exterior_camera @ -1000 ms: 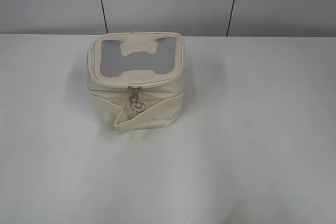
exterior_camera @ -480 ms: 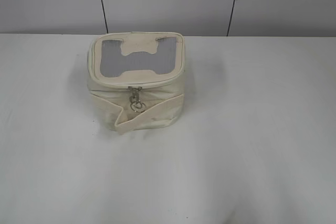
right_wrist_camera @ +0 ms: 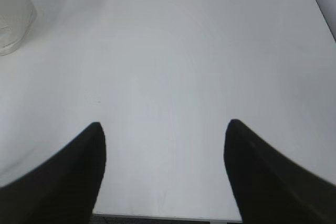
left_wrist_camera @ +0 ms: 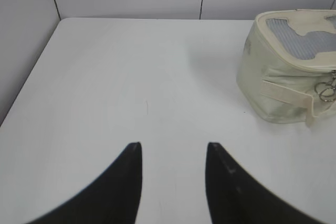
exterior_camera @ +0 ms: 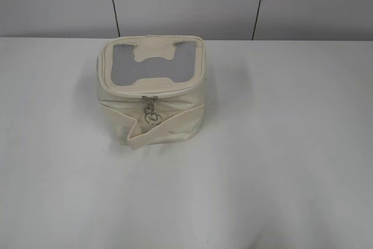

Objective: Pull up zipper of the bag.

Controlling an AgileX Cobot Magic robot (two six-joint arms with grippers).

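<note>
Cream, soft-sided fabric makes up the bag (exterior_camera: 150, 94), which sits on the white counter (exterior_camera: 280, 144) toward its far edge and left of the middle, close to the grey panelled wall (exterior_camera: 186, 1) behind. Its flat top carries a grey mesh window (exterior_camera: 150, 67) set in a cream frame, and a zipper line runs around the top rim; the metal zipper pull (exterior_camera: 150, 109) hangs down the near face, ending in a small ring, just above a cream strap (exterior_camera: 166, 125) that crosses the front at a slant. In the left wrist view the bag (left_wrist_camera: 289, 69) lies toward the far right of the counter surface seen there, its pull (left_wrist_camera: 326, 88) dangling at the picture's right edge, while the left end effector (left_wrist_camera: 174, 153) hovers well apart from it over bare counter, its two dark fingers (left_wrist_camera: 123, 182) parted with a clear gap between them and nothing held. In the right wrist view only a pale sliver of the bag (right_wrist_camera: 13, 17) shows at the upper left corner, and the right end effector (right_wrist_camera: 164, 132) hangs over bare white counter with its fingers (right_wrist_camera: 262, 177) spread wider still, gripping nothing and touching nothing. Neither arm appears in the exterior view
</note>
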